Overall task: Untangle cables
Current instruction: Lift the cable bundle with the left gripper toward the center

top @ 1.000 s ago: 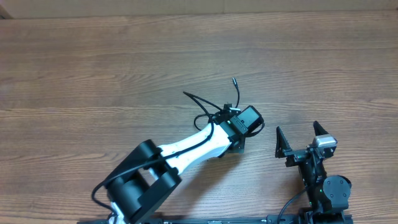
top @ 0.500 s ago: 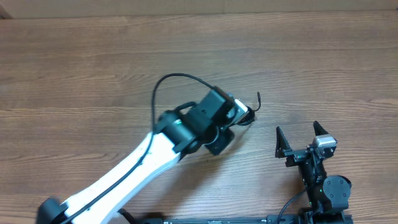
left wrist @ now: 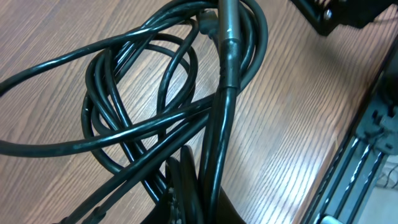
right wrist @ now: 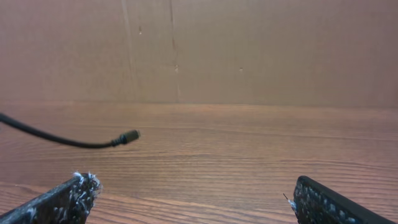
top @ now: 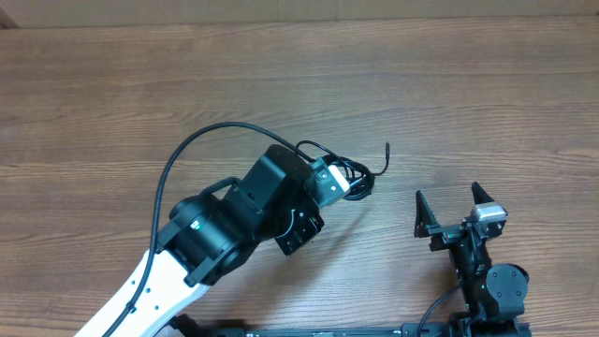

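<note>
The cables (top: 363, 175) are a small tangle of thin black cords near the table's middle, with one plug end (top: 387, 148) sticking up to the right. My left gripper (top: 352, 187) is shut on the tangle. In the left wrist view the cables (left wrist: 143, 106) fill the frame as overlapping loops, a grey-barrelled plug (left wrist: 227, 28) lies on top, and the left gripper's fingers (left wrist: 198, 202) clamp several strands. My right gripper (top: 454, 211) is open and empty, to the right of the tangle. In the right wrist view a cable end (right wrist: 127, 137) hangs ahead of the open right gripper (right wrist: 193, 199).
The wooden table (top: 487, 103) is bare around the tangle. The left arm's own thick black wire (top: 201, 139) arcs high over the table's left middle. A brown wall (right wrist: 249, 50) stands behind the table. A black rail (left wrist: 364, 143) runs along the table's near edge.
My left arm has swung and risen toward the camera, still holding the tangle. The free plug end has shifted right and a little lower. The right arm has not moved.
</note>
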